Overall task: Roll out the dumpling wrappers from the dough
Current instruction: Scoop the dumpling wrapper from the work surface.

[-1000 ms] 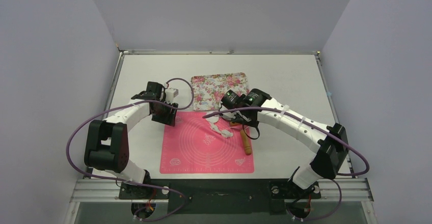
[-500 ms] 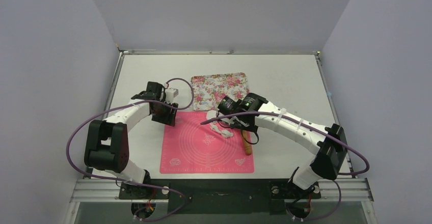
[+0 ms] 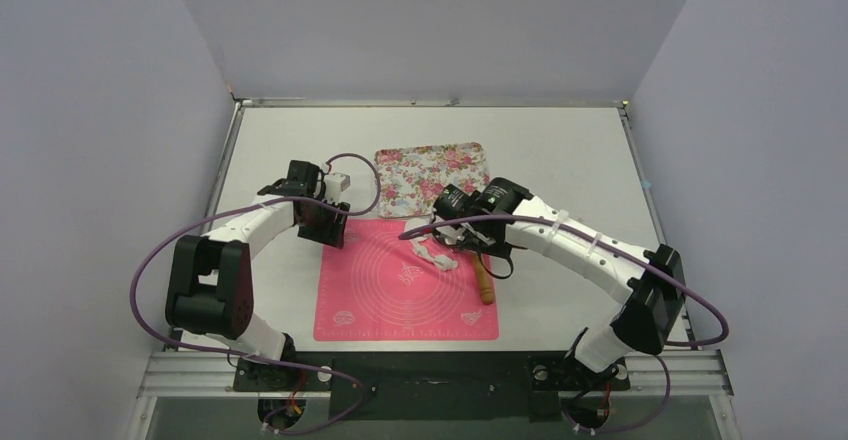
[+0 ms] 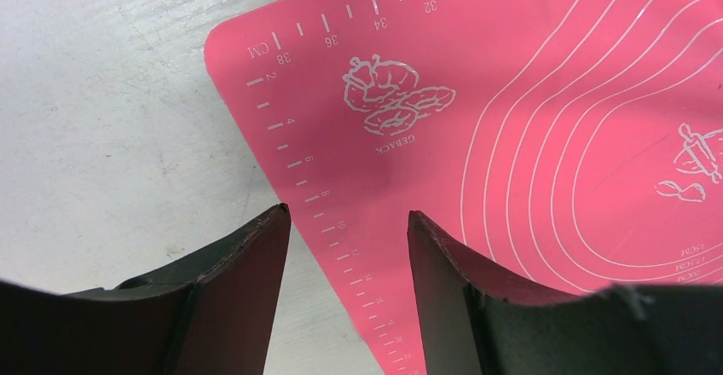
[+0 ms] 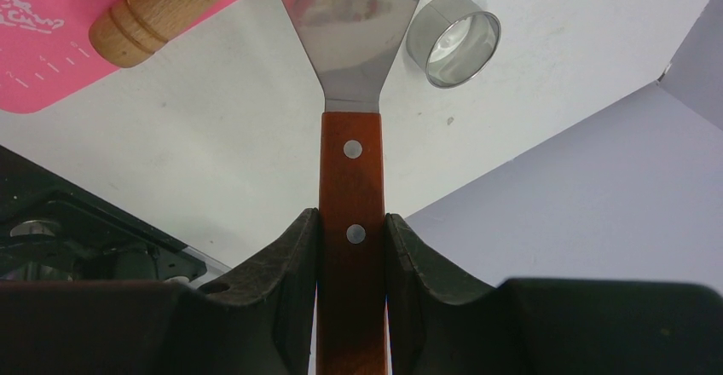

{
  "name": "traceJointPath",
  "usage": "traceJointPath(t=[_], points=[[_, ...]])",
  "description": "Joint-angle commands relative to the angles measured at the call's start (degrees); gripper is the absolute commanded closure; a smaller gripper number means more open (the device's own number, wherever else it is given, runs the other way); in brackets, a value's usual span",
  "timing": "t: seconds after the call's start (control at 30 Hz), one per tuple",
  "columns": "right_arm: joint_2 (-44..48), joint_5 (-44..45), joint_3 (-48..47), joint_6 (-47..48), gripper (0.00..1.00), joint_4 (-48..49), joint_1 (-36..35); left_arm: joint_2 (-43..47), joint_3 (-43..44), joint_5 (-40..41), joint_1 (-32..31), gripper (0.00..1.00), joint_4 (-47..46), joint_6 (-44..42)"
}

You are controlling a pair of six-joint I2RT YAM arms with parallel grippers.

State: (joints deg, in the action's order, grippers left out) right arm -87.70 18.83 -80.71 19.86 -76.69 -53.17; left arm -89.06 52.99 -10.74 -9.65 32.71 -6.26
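The dough (image 3: 436, 253) lies as ragged white scraps on the upper right part of the pink mat (image 3: 400, 295). One round dumpling wrapper is in view at the mat's far edge. My right gripper (image 5: 351, 217) is shut on the red-brown wooden handle of a metal spatula (image 5: 349, 17); in the top view it (image 3: 470, 240) hovers just right of the dough. My left gripper (image 4: 348, 215) is open with nothing between its fingers. It stands over the left edge of the mat (image 4: 529, 94), near the far left corner (image 3: 325, 228).
A wooden rolling pin (image 3: 483, 278) lies along the mat's right edge, its end (image 5: 162, 13) beside the spatula blade. A metal ring cutter (image 5: 453, 38) sits on the white table next to the blade. A floral tray (image 3: 430, 175) stands behind the mat.
My right wrist swung slightly left toward the dough with the spatula, then eased back to the right. The left arm has stayed still.
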Motion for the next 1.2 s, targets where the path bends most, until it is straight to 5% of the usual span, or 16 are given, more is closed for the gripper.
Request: traceJointPath(t=[0.0, 0.47, 0.87, 1.17], points=[[-2.1, 1.2, -2.8, -0.2, 1.0, 1.4, 0.8, 0.1, 0.4, -0.5, 0.3, 0.49, -2.0, 0.0], [-3.1, 4.2, -2.6, 0.0, 1.0, 0.6, -4.3, 0.2, 0.5, -0.5, 0.3, 0.49, -1.9, 0.0], [4.6, -11.7, 2.7, 0.0, 1.0, 15.5, -8.8, 0.5, -0.3, -1.2, 0.1, 0.49, -2.5, -0.3], [11.4, -20.3, 9.8, -4.9, 1.0, 19.6, -5.8, 0.7, 0.0, -1.6, 0.0, 0.49, -1.6, -0.3]])
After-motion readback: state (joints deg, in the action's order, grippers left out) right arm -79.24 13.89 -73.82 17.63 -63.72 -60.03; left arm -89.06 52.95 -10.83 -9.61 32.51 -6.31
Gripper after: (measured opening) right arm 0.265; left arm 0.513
